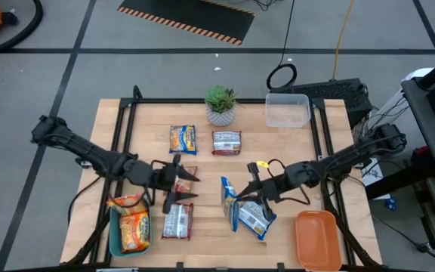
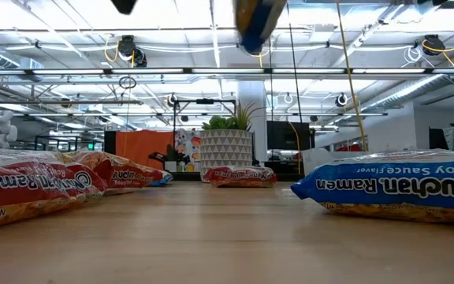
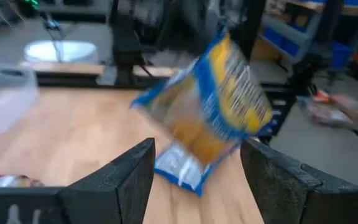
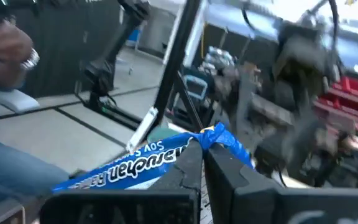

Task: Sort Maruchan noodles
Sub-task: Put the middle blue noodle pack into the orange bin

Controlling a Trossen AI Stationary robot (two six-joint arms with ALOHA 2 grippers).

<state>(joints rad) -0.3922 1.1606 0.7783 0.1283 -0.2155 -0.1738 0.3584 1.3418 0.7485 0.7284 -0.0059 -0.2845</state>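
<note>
My right gripper is shut on a blue-and-yellow Maruchan packet, held high above the table's middle. My left gripper stands open just left of it, pointing at it without touching. A second blue packet lies flat on the table below. A yellow packet and a dark red one lie farther back. A red packet lies near the front. Orange packets lie in a teal tray. My right gripper pinches the blue packet's crimped end edge between its two shut fingers. The fingers come roughly level from the table's right side. The packet is lifted clear of the table and stands out beyond the fingertips, tilted.
An orange tray sits at the front right. A clear tub and a potted plant stand at the far edge. Black frame rails run along the table's left and right sides. Bare wood lies between the packets.
</note>
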